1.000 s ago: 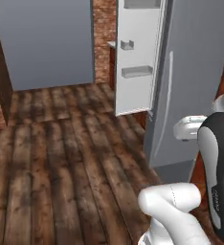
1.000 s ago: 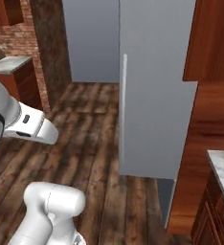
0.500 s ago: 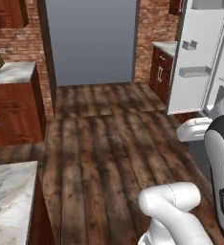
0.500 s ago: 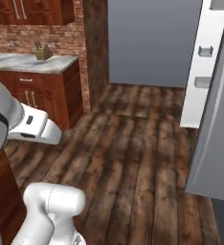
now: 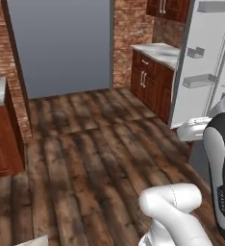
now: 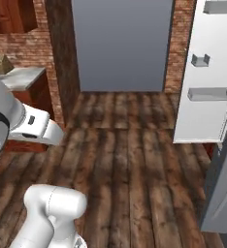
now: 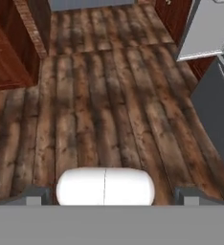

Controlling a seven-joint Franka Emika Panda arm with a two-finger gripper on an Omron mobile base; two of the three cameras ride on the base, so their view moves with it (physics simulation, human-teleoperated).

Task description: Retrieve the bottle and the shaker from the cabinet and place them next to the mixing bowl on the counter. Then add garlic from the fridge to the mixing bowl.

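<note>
The gripper [image 7: 107, 197] is spread wide with nothing between its tips, which sit cut off at the hand view's bottom edge over the wooden floor [image 7: 99, 105]. The fridge door [image 6: 207, 72] stands open at 2 o'clock, its top cut off; the fridge inside is hidden. On a tabletop [image 6: 18, 76] at 10 o'clock stands a small object, too blurred to name. The left base view adds another tabletop [image 5: 160, 50] at 1 o'clock.

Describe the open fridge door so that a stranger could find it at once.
Look at the right side of the room, past the wooden floor. The fridge door stands swung open there, white, with small shelves on its inner face, unlike the brown cabinets beside it.
</note>
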